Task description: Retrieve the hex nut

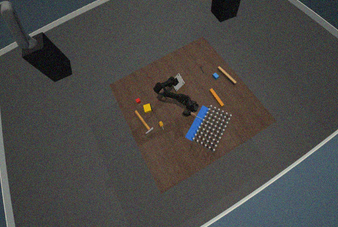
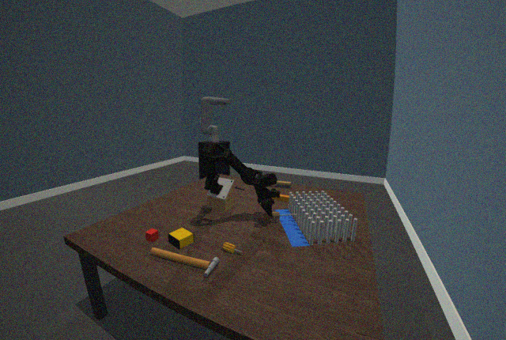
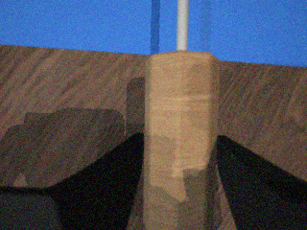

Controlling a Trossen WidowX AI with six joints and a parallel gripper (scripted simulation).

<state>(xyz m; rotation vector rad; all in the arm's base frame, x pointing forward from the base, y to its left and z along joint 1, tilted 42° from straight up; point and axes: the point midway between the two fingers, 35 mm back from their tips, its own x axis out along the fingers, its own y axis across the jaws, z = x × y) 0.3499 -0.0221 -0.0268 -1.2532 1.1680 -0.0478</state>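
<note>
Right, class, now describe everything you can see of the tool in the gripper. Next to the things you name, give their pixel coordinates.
The tool (image 1: 193,114) (image 2: 276,213) (image 3: 181,105) has a pale, wood-like handle with flat facets and a thin, straight, grey metal-looking rod. The gripper's (image 1: 190,112) (image 2: 272,215) (image 3: 180,136) fingers clamp the handle from both sides. The rod reaches over the blue strip (image 1: 194,126) (image 2: 295,232) (image 3: 86,26) toward the spacers (image 1: 214,150) (image 2: 354,228); its far tip is unclear.

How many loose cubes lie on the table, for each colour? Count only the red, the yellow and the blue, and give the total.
Red cube: 1
Yellow cube: 1
Blue cube: 1
Total: 3
</note>
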